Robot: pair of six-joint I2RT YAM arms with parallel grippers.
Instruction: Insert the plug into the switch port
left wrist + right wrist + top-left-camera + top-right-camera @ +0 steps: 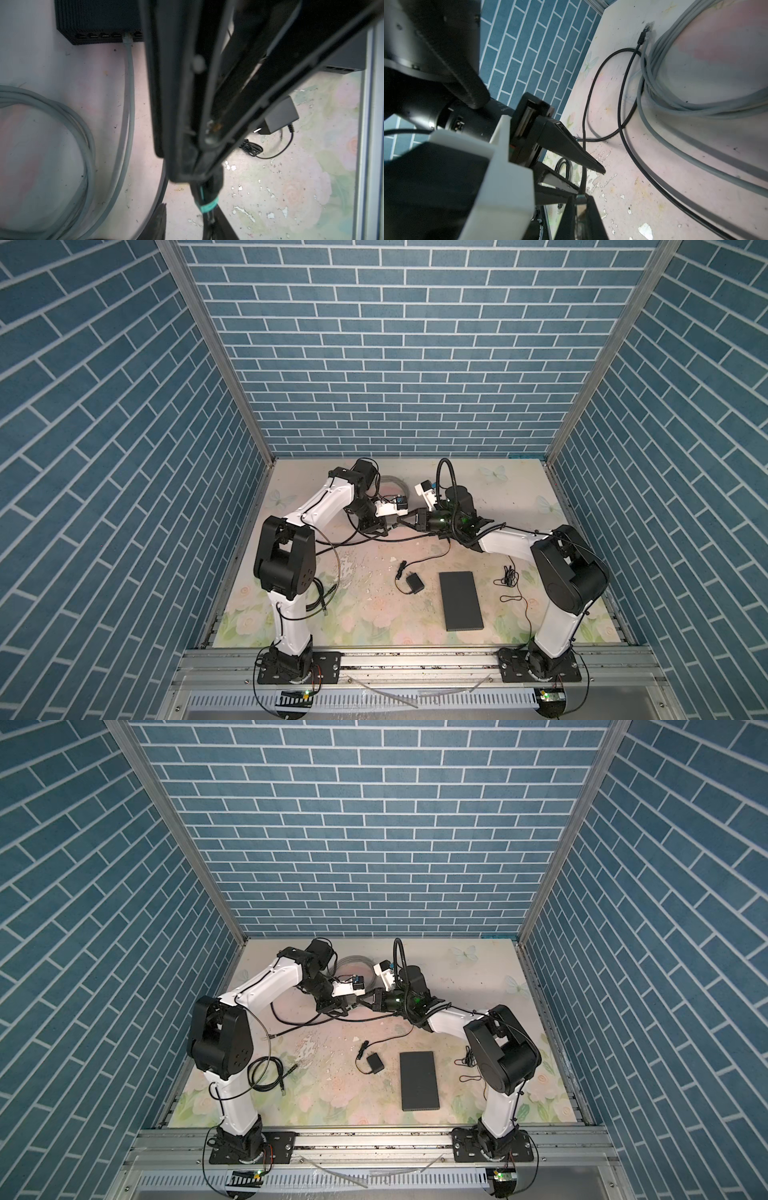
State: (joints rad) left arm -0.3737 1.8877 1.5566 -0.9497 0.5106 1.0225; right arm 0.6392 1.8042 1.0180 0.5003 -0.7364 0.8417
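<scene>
The right gripper (401, 523) was clenched on the plug (580, 205), held off the surface over the rear centre of the tabletop (365, 556). The left gripper (589, 180) was released. Its fingers were apart and straddled the black cable (207, 204) trailing from the plug, close against the right fingertips.

A black switch (97, 18) showed only in the left wrist view, where a grey cable (129, 68) was seated in one port. The right arm covered this switch in both top views. The slack of the grey cable lay coiled near the rear edge.

A second switch (461, 599) lay flat towards the front right, with a power adapter (414, 584) just beside it.
</scene>
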